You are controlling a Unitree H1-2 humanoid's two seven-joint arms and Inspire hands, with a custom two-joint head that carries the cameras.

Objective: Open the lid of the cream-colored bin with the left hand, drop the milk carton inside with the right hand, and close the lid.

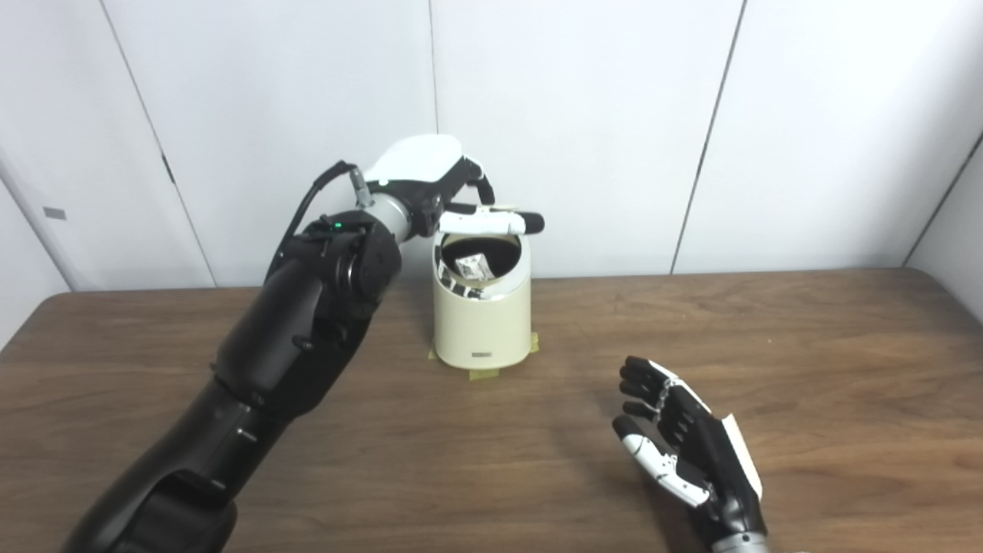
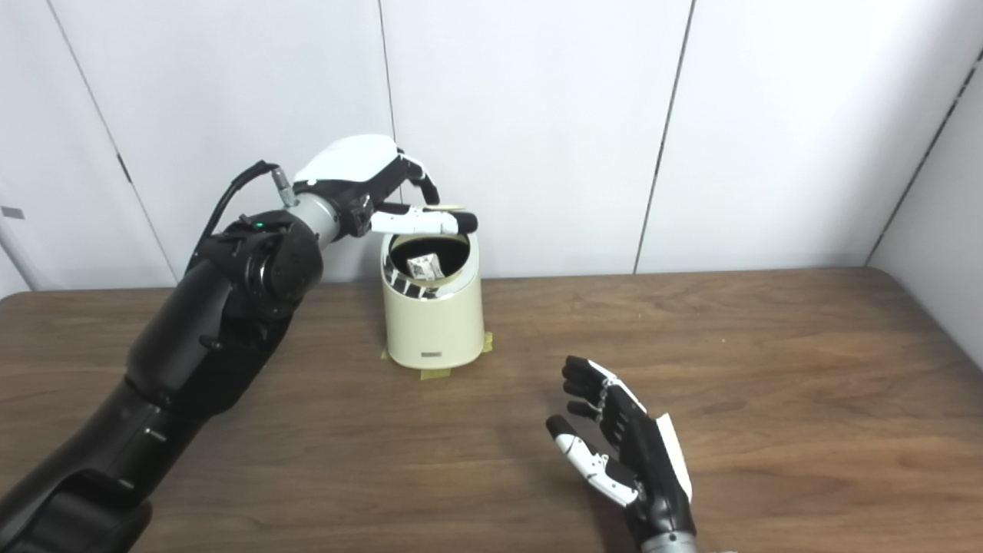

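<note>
Already inside the cream-coloured, rounded plastic bin (image 1: 482, 315) lies the small white printed milk carton (image 1: 474, 266), visible through the dark round mouth, so the drop appears done and closing the lid is the step in hand. The thin cream lid (image 2: 444, 206) seems to be lifted at the top rear of the bin, though only a sliver of it shows beneath the fingers and how far it is tilted cannot be told. The left robot hand (image 1: 441, 192) is at the rim, its fingers curled over the lid and its thumb stretched across the mouth; it looks open against the lid, though the contact itself is partly hidden. The next move likely calls for lowering the lid gently and then moving away without dragging the bin, which stands on strips of yellowish tape (image 1: 484, 374) on the brown wood-grain surface (image 1: 806, 346). The right robot hand (image 1: 680, 445) is empty, fingers spread, palm turned inward, well apart from the bin on the near side. The surface's far edge is just behind the bin, against white wall panels (image 1: 584, 115); open room lies to the right and front.
</note>
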